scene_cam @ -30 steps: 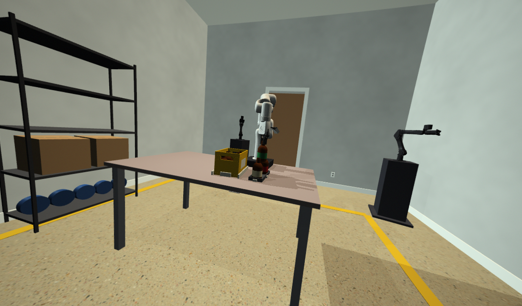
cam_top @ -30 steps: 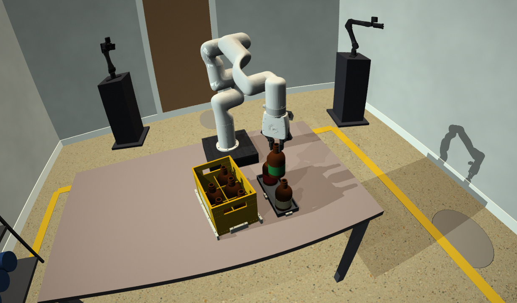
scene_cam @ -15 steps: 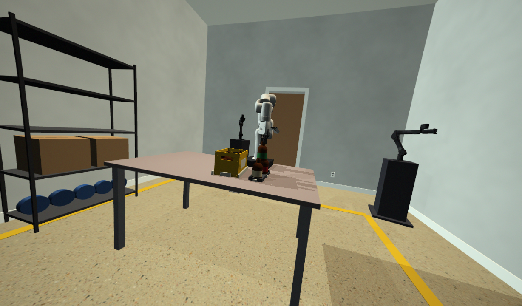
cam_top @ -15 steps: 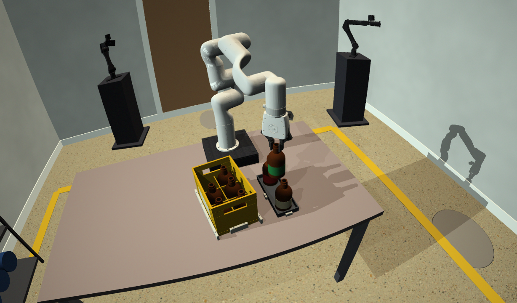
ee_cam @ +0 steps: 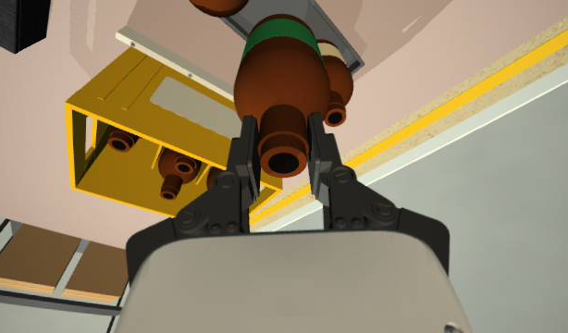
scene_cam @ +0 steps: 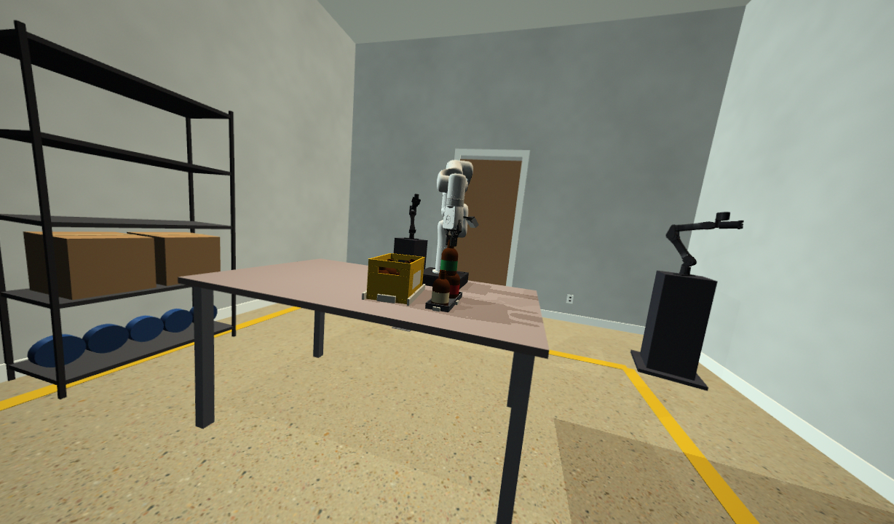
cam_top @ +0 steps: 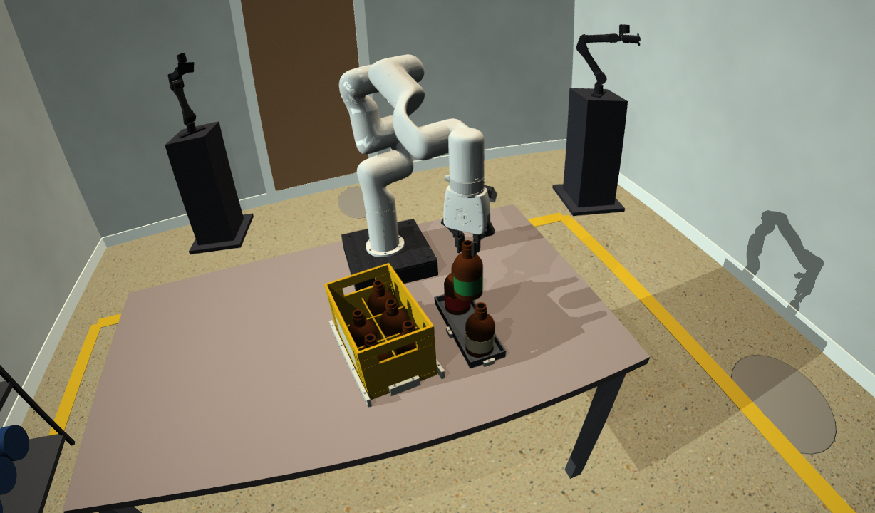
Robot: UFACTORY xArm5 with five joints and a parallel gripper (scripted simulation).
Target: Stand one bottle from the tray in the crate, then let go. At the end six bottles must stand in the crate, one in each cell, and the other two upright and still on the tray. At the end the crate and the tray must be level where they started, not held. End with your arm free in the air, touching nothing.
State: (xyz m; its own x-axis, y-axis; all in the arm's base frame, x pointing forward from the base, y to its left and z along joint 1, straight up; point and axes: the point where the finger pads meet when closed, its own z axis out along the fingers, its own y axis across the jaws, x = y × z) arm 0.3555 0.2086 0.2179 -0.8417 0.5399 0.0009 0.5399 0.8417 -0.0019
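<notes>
My gripper (cam_top: 467, 243) is shut on the neck of a brown bottle with a green label (cam_top: 467, 276) and holds it upright above the black tray (cam_top: 464, 330). The held bottle also shows in the wrist view (ee_cam: 279, 92) between my fingers, and in the exterior view (scene_cam: 448, 260). A red-label bottle (cam_top: 450, 296) stands on the tray behind it, mostly hidden. A cream-label bottle (cam_top: 479, 329) stands at the tray's near end. The yellow crate (cam_top: 380, 330) sits left of the tray with several brown bottles (cam_top: 387, 312) standing in its cells.
The arm's black base (cam_top: 389, 254) stands behind the crate. Two black pedestals with camera arms (cam_top: 206, 184) (cam_top: 592, 149) stand on the floor beyond the table. A shelf rack with boxes (scene_cam: 111, 254) stands by the left wall.
</notes>
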